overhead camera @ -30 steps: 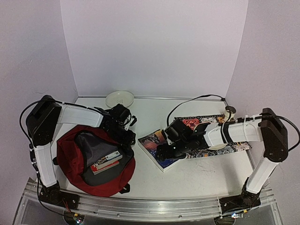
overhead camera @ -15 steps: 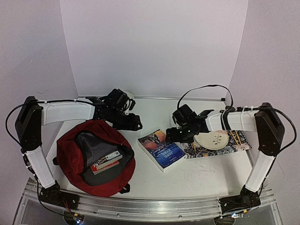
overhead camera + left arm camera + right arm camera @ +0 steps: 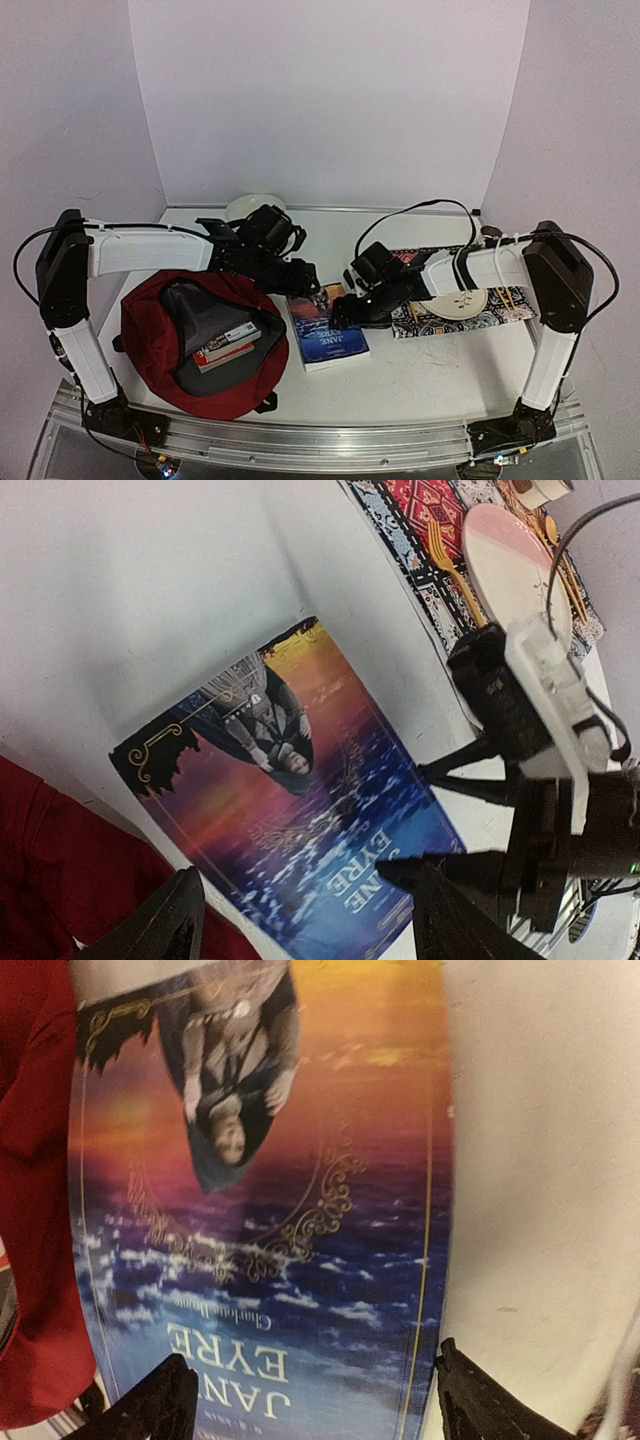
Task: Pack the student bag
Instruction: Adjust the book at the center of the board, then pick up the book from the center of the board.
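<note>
The student bag point(image 3: 150, 345) lies open at the left, dark red with grey lining, and two small books point(image 3: 228, 345) sit inside it. A "Jane Eyre" book point(image 3: 330, 338) lies flat on the table, its left edge by the bag's rim. My left gripper point(image 3: 303, 275) hangs open over the book's far end. My right gripper point(image 3: 343, 312) is open above its right side. In the left wrist view the book point(image 3: 300, 810) fills the space between the wide fingers point(image 3: 160, 925). In the right wrist view the fingers point(image 3: 490, 1400) span about the width of the book point(image 3: 270, 1210), beside the bag point(image 3: 35, 1160).
A patterned placemat point(image 3: 440, 322) with a white plate point(image 3: 468, 300) and cutlery lies at the right, under my right arm. A pale dish point(image 3: 245, 205) stands at the back wall and a small cup point(image 3: 490, 235) at the far right.
The book has slid left and turned, ending beside the bag. My right gripper lifted off it, then came back left over it. My left gripper moved right over the book's far end.
</note>
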Controlling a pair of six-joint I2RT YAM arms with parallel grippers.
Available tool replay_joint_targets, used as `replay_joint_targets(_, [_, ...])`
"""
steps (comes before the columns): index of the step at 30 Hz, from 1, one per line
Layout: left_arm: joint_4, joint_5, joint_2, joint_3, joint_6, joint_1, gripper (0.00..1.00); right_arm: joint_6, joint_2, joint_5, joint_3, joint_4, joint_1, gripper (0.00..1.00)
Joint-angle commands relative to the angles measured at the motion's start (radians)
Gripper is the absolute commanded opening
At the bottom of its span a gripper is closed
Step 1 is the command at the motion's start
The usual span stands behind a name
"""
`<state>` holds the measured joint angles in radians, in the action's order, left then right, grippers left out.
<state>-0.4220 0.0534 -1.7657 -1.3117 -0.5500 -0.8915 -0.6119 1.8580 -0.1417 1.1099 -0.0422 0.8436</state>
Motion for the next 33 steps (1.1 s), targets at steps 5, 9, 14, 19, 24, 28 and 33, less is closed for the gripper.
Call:
replay_joint_targets(5, [0.009,-0.044,0.047,0.038,-0.055,-0.026,0.73,-0.095,-0.118,-0.038,-0.085,-0.039,0.043,0.83])
replay_joint_targets(9, [0.01,-0.038,0.033,0.05,-0.11,-0.026,0.73,-0.143,-0.172,0.011,-0.131,-0.071,0.043,0.83])
replay_joint_targets(14, [0.008,-0.04,0.023,0.032,-0.097,-0.056,0.71,-0.248,-0.231,0.011,-0.231,-0.177,0.043,0.83])
replay_joint_targets(19, [-0.013,-0.073,0.027,0.07,-0.128,-0.084,0.73,-0.328,-0.247,-0.041,-0.308,-0.275,0.043,0.83])
replay_joint_targets(24, [-0.012,-0.108,-0.003,0.094,-0.155,-0.083,0.73,-0.347,-0.22,-0.075,-0.344,-0.318,0.043,0.82])
replay_joint_targets(28, [-0.015,-0.137,-0.035,0.086,-0.142,-0.078,0.67,-0.349,-0.174,-0.119,-0.339,-0.345,0.043,0.82])
replay_joint_targets(33, [-0.021,-0.144,-0.059,0.128,-0.153,-0.061,0.58,-0.367,-0.155,-0.133,-0.363,-0.375,0.043,0.81])
